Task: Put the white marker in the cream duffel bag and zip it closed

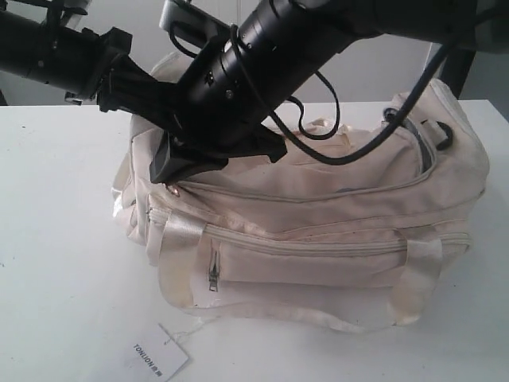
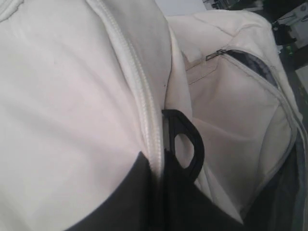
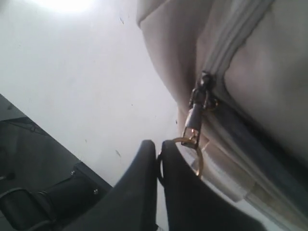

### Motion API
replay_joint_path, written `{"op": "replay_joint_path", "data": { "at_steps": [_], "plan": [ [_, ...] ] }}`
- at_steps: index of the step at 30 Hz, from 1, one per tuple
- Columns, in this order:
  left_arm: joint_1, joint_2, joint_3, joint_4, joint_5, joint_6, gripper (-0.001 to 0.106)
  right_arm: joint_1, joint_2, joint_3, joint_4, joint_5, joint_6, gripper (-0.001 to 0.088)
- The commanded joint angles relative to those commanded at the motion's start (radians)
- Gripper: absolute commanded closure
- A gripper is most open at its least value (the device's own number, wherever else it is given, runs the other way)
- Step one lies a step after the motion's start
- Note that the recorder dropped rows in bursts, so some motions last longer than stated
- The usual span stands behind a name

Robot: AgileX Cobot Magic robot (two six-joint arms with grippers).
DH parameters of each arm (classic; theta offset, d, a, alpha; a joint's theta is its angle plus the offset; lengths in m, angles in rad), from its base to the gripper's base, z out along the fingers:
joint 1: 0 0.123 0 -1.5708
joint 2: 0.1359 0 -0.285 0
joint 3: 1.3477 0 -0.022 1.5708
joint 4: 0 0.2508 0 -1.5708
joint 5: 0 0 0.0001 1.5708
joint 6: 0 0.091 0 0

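Observation:
The cream duffel bag (image 1: 318, 231) lies on the white table (image 1: 56, 239). My right gripper (image 1: 171, 171) reaches across to the bag's left end. In the right wrist view it (image 3: 159, 144) is shut on the gold ring pull (image 3: 196, 159), which hangs from the zipper slider (image 3: 199, 96). My left gripper (image 1: 131, 91) is at the bag's upper left end. Its wrist view shows it (image 2: 161, 149) shut on the bag's fabric beside the zipper tape (image 2: 139, 91). Dark lining (image 1: 427, 151) shows at the zipper's right end. The white marker is not in view.
A small white paper tag (image 1: 155, 356) with printed text lies on the table in front of the bag. The front zip pocket (image 1: 310, 247) is closed. Black cables (image 1: 350, 151) from the right arm hang over the bag's top.

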Motion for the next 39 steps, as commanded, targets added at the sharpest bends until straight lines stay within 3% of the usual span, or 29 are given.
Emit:
{"op": "replay_joint_path", "data": {
  "at_steps": [12,39],
  "plan": [
    [0.000,0.000,0.000,0.121,-0.013,0.000,0.105,0.000,-0.037,0.000,-0.158,0.066,0.002,0.0868],
    [0.000,0.000,0.000,0.128,-0.013,-0.004,0.105,0.000,-0.053,0.000,-0.278,0.096,0.004,0.0868]
  ]
}}
